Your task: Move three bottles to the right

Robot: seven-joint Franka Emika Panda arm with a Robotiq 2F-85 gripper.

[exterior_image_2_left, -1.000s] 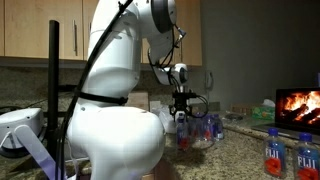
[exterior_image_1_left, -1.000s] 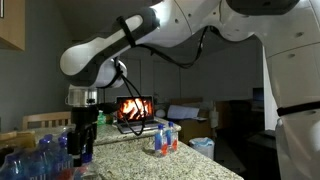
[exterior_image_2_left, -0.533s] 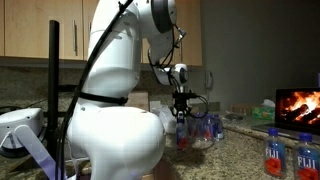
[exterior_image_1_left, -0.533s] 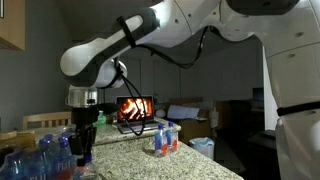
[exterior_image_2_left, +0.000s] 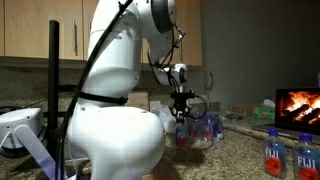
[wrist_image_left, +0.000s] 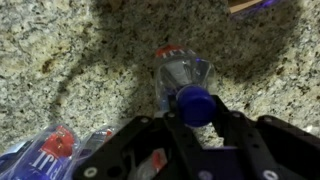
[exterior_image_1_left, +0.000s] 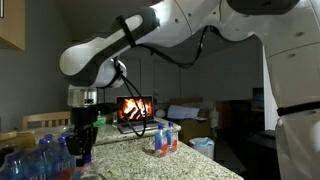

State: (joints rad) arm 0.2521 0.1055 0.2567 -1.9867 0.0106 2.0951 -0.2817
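In the wrist view a clear bottle [wrist_image_left: 183, 73] with a blue cap and a red label band stands on the granite counter, its cap between my gripper's fingers [wrist_image_left: 197, 115], which look closed on its neck. In both exterior views my gripper [exterior_image_1_left: 83, 148] [exterior_image_2_left: 182, 122] hangs straight down at the edge of a crowd of like bottles [exterior_image_1_left: 40, 160] [exterior_image_2_left: 205, 128]. Two more bottles [exterior_image_1_left: 165, 140] [exterior_image_2_left: 274, 152] stand apart on the counter. More labelled bottles [wrist_image_left: 55, 148] lie at the lower left of the wrist view.
A screen showing a fire [exterior_image_1_left: 135, 108] [exterior_image_2_left: 298, 105] stands at the back of the counter. Cardboard boxes [exterior_image_1_left: 190, 112] sit behind the two separate bottles. The robot's white base [exterior_image_2_left: 110, 120] fills the middle of an exterior view. The counter edge [exterior_image_1_left: 215, 160] runs close by.
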